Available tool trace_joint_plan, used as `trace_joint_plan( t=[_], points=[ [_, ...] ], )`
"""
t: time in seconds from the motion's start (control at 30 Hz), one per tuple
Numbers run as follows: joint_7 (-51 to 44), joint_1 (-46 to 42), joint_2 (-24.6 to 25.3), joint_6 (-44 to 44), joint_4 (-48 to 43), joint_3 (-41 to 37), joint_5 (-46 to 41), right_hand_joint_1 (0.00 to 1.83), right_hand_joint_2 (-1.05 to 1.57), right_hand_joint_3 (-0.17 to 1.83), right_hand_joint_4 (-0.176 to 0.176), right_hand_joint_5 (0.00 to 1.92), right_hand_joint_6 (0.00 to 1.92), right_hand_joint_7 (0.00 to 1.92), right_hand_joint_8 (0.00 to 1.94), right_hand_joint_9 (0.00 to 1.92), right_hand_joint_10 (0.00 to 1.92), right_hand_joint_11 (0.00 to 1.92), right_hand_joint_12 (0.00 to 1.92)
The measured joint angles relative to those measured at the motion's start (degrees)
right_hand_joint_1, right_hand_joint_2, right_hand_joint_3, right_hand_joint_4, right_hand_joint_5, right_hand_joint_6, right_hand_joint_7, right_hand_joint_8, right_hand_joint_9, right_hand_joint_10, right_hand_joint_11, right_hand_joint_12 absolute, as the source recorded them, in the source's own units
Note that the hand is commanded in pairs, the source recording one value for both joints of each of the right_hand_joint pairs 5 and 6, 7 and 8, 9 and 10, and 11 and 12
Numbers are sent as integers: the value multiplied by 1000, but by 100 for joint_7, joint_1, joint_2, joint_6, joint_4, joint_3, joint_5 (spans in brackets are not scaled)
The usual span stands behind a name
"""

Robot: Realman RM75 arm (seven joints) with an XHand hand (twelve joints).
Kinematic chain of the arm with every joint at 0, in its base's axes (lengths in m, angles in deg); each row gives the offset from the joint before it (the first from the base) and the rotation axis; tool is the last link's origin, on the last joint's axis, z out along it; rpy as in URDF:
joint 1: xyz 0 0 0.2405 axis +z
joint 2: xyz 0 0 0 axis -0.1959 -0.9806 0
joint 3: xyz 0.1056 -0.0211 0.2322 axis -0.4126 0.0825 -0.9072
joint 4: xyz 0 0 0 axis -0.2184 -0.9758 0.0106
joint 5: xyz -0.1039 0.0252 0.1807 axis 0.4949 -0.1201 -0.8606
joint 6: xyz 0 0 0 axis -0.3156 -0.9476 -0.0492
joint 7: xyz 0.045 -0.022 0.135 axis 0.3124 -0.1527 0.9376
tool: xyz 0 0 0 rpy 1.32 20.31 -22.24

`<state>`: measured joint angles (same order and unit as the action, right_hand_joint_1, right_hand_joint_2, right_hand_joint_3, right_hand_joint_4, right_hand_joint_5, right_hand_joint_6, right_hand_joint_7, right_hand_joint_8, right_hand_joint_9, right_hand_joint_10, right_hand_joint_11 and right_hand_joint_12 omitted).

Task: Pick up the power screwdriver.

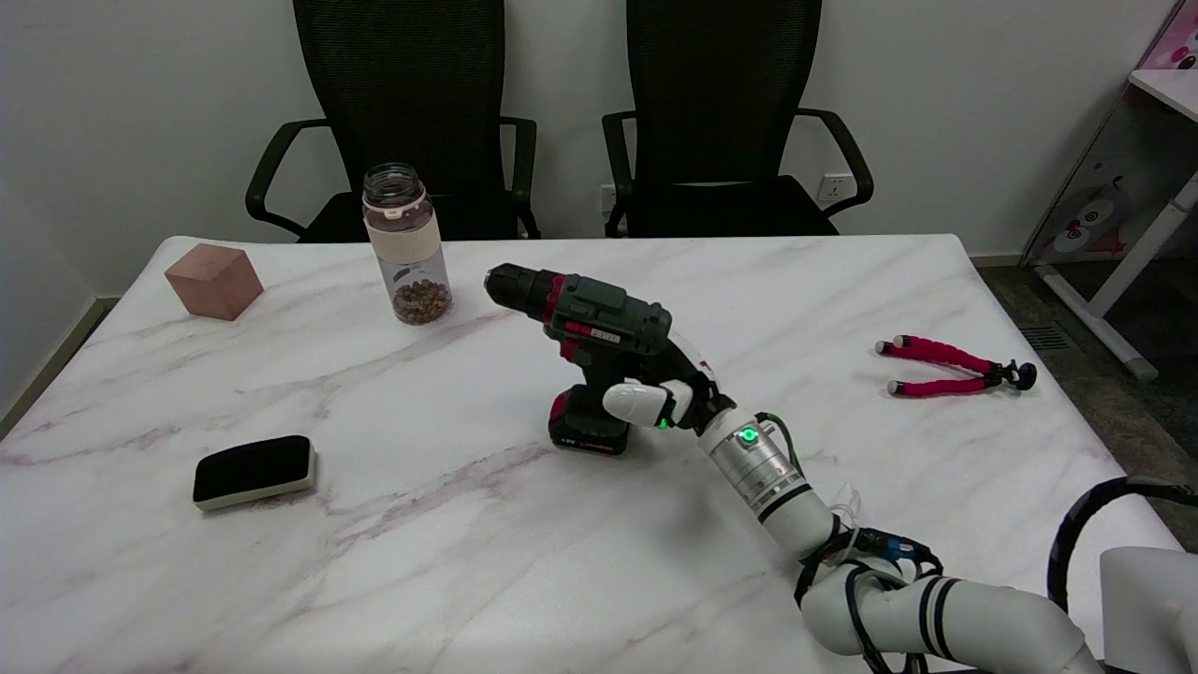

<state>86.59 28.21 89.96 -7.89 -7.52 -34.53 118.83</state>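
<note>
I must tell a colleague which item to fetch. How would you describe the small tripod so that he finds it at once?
Look at the white marble table, on the side right of the robot's right hand. There lies the small tripod, alone, with bendy pink legs and a black head; nothing else there is pink and thin.

Labels on power screwdriver [599,328] too blurred; nothing legible.

We see a white marble-patterned table [562,562] carrying a scatter of things — a pinkish cube [213,280] at the far left corner, a clear bottle [406,243] near it, and a black eraser [254,471] toward the near left. The power screwdriver [585,351] stands mid-table on its battery base, and a small red-legged tripod [950,366] lies well apart to the right.
</note>
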Motion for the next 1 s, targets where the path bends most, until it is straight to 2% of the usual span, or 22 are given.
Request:
trace_joint_plan(
  t=[0.6,0.77,1.0],
  points=[
    [-5,222,313,215,-116,77,67,887,-14,596,65,600,600,600,600,490,490,521,521],
    [-5,259,357,247,-144,89,74,897,14,585,59,612,612,612,612,519,519,649,649],
    [-6,290,393,272,-187,87,79,900,53,612,58,643,643,643,643,568,568,991,991]
  ],
)
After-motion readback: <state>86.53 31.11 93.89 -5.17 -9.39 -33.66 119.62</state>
